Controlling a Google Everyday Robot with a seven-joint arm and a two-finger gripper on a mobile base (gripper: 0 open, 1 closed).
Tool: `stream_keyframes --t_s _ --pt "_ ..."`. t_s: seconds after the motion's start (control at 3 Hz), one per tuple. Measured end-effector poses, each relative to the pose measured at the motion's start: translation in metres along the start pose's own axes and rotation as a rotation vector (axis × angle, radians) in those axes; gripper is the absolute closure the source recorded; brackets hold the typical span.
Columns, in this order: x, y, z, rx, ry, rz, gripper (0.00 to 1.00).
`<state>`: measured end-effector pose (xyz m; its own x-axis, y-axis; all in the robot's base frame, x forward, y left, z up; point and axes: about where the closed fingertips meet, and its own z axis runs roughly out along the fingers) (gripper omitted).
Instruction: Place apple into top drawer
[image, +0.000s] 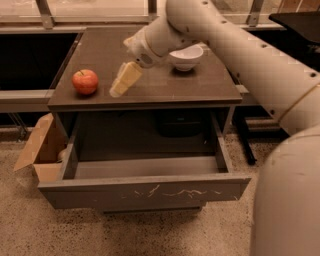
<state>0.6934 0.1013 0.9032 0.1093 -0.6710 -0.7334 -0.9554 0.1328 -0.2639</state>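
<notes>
The apple (85, 81) is left ungripped on the cabinet top (165, 85) above the left end of the open top drawer (145, 191). The gripper (116, 90) is held empty above the drawer's left-centre, and whether its jaws are apart cannot be told. If approached off-centre, the apple could be nudged and rolled beyond the drawer's left end, and the white bowl (185, 56) above its right half could be clipped.
</notes>
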Motion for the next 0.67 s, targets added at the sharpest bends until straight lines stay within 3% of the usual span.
stream_keyframes --t_s 0.67 --pt "-0.031 -0.009 0.054 -0.031 -0.066 -0.007 0.0"
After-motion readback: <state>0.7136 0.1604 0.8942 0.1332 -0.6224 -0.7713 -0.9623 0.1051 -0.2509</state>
